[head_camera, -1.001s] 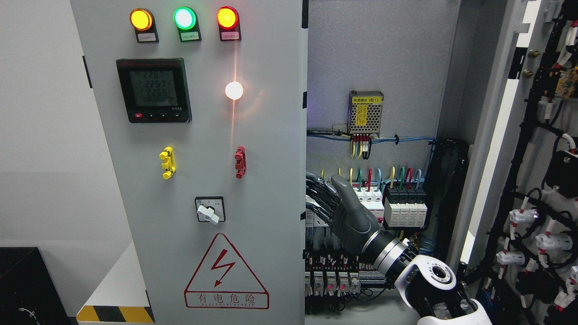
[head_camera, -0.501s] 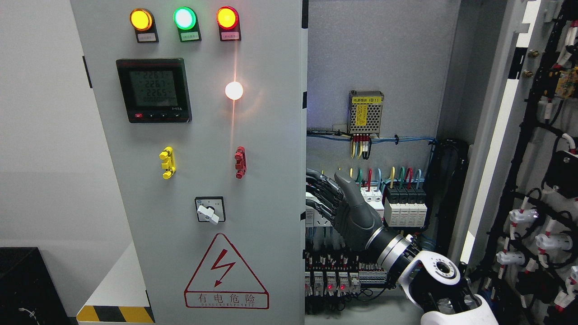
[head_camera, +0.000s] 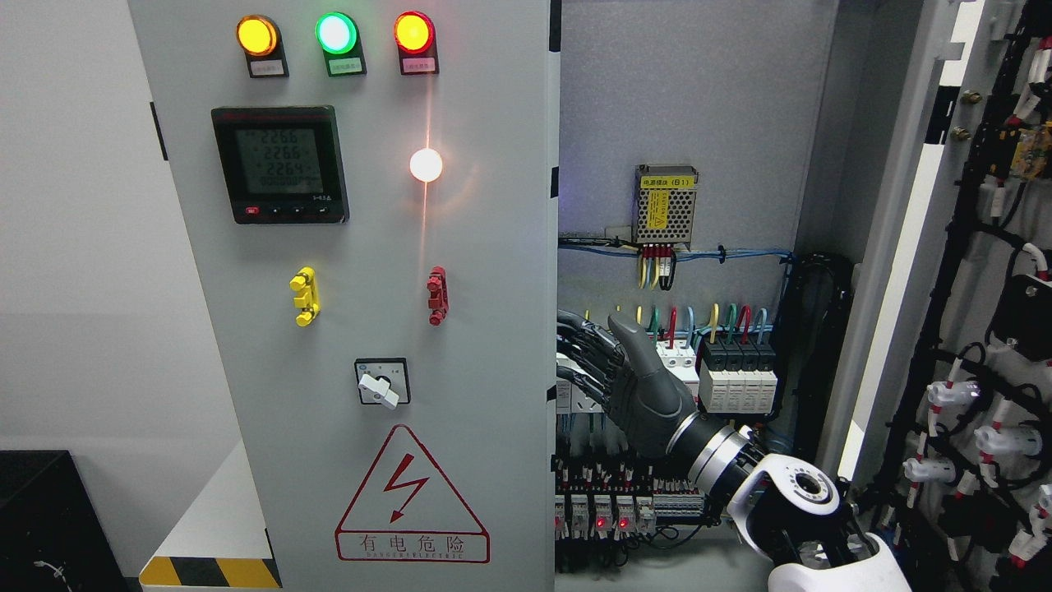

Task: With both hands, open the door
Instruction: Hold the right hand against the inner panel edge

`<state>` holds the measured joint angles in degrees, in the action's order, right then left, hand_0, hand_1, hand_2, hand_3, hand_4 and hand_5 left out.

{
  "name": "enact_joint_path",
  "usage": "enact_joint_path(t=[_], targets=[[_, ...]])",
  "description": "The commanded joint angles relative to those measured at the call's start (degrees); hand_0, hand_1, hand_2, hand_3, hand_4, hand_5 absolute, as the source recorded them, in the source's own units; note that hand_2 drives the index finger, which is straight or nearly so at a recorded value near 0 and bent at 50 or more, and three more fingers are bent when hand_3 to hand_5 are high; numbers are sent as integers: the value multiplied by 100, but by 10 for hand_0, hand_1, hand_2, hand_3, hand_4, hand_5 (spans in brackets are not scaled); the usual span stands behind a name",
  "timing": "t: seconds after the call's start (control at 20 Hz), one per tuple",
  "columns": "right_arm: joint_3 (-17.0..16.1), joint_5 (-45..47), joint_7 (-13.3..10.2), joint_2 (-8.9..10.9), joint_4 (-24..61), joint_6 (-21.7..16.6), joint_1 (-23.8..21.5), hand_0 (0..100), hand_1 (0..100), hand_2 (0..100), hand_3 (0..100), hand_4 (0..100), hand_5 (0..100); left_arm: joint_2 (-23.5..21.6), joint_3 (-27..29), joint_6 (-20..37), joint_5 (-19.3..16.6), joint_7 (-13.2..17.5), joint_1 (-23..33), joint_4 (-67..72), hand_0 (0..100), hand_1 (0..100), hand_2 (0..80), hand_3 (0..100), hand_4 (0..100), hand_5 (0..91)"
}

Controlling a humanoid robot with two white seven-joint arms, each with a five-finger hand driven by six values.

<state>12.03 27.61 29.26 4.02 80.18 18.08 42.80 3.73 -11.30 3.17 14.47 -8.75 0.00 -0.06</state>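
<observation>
Looking left, you see the big metal door [head_camera: 362,288] (heavy and stiff) filling the view. Your right hand [head_camera: 629,386] sits by its free edge, fingers [head_camera: 588,345] spread, holding nothing. Grab that edge.
</observation>
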Motion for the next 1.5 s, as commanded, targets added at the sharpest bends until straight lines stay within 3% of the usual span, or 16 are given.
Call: enact_joint_path(t=[0.0,0.3,0.7,0.85,1.45], targets=[[1,7,159,11,-11,11,44,192,0,0,0,0,0,-30,5,8,3,40,193,-108,0,0,0,0,0,0],[2,16,186,2,-38,257,97,192,0,0,0,0,0,-13,13,8,3,40,193,-117,0,0,0,0,0,0],[10,16,203,-6,-205,257,246,192,0,0,0,0,0,-13,13,8,12,40,185,-126,0,0,0,0,0,0],[10,8,396,-15,-205,266,290,192,0,0,0,0,0,-13,13,8,12,40,185,-117,0,0,0,0,0,0],[19,8,484,-24,-363,284,334,191,0,0,0,0,0,-22,5,8,3,40,185,-117,0,0,0,0,0,0]])
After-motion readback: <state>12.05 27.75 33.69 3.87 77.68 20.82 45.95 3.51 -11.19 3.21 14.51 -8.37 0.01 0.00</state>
